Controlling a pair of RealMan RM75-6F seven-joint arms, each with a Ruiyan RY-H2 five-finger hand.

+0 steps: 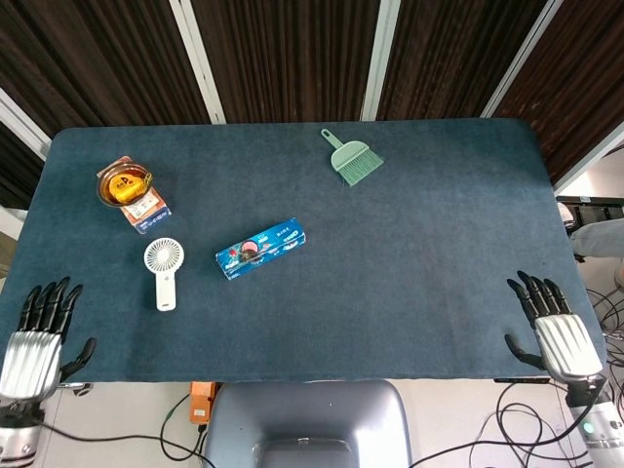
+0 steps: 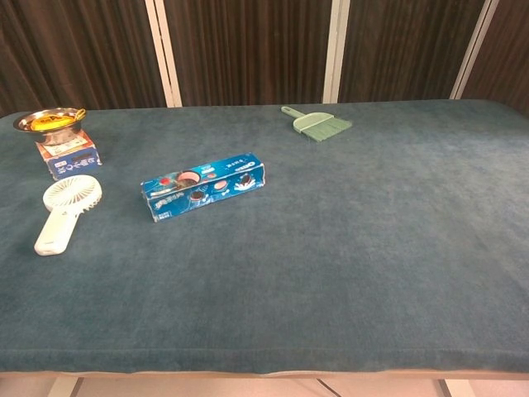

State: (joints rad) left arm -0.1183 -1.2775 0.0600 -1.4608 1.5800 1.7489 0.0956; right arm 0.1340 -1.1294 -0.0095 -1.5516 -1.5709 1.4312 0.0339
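Note:
A white hand-held fan (image 1: 163, 266) (image 2: 64, 209) lies flat on the blue table cloth, left of a blue biscuit box (image 1: 260, 248) (image 2: 203, 185). My left hand (image 1: 37, 331) hovers open at the table's near left corner, fingers spread, holding nothing, well clear of the fan. At the near right corner my right hand (image 1: 551, 327) is open too, fingers apart and empty. Neither hand shows in the chest view.
A metal bowl with something orange in it (image 1: 124, 182) (image 2: 51, 123) sits on a small blue box (image 1: 148, 210) (image 2: 69, 155) at the far left. A green dustpan brush (image 1: 353, 158) (image 2: 318, 123) lies near the far edge. Cables hang below the table's front.

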